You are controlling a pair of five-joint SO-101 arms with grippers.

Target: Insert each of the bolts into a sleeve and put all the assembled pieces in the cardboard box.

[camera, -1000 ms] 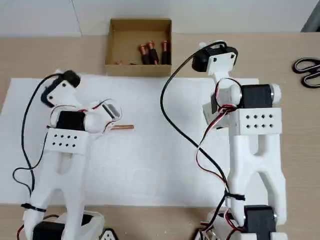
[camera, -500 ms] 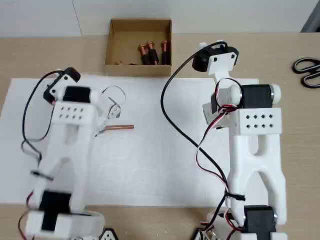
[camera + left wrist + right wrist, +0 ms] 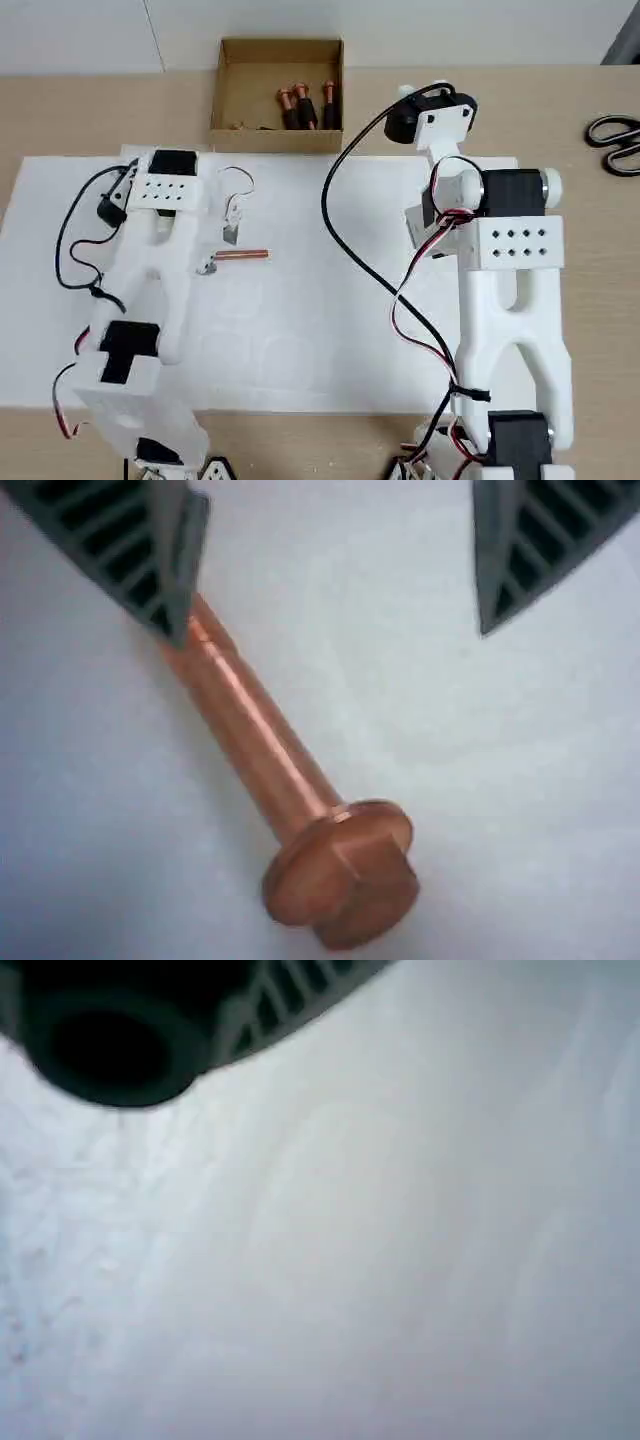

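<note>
Two arms stand at the tabletop (image 3: 80, 110), which carries a white sheet (image 3: 320, 340). On the left we see the left hand (image 3: 218, 240) open low over the sheet, jaws spread wide and gripping nothing. One finger (image 3: 165, 560) sits at the tip of the shaft of a copper bolt (image 3: 245, 256); we cannot tell whether it touches. The other finger is well apart from the bolt. The bolt lies flat on the sheet, left of centre. Beyond the sheet's far edge sits the cardboard box (image 3: 240, 90), with several assembled pieces (image 3: 305, 105) in its right part. Further right is the right hand (image 3: 420, 225), close above the sheet; we cannot tell its state. Scissors (image 3: 615, 140) lie at the far right on bare tabletop.
</note>
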